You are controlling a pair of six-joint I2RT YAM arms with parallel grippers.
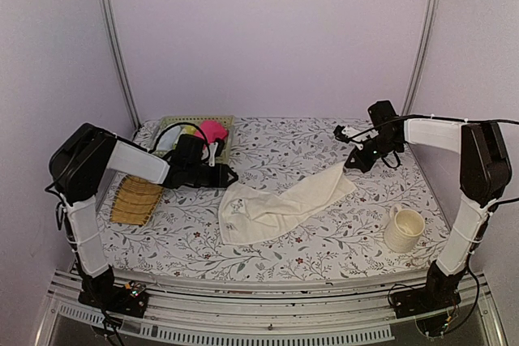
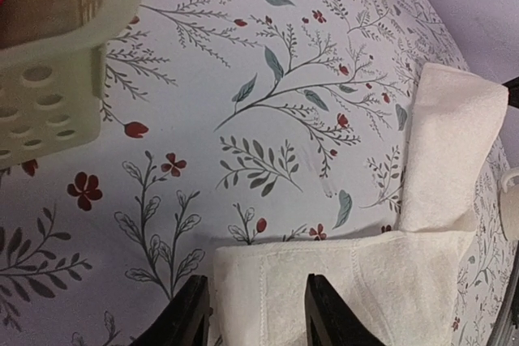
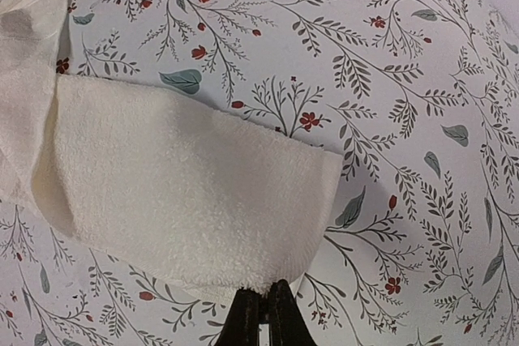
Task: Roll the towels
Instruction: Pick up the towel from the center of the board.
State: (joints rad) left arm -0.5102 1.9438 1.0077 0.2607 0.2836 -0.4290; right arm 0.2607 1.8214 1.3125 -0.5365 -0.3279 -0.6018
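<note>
The cream-white towel (image 1: 280, 204), soft terry cloth, lies unrolled as a diagonal band across the centre of the top view, with its wider, folded end at lower left and its narrow end at upper right. The pink towel (image 1: 213, 130) sits bunched at upper left of centre.

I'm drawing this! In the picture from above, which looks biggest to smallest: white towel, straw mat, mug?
1. white towel, clearly biggest
2. straw mat, part of it hidden
3. mug, only slightly smaller than the mat, so that pair is close
</note>
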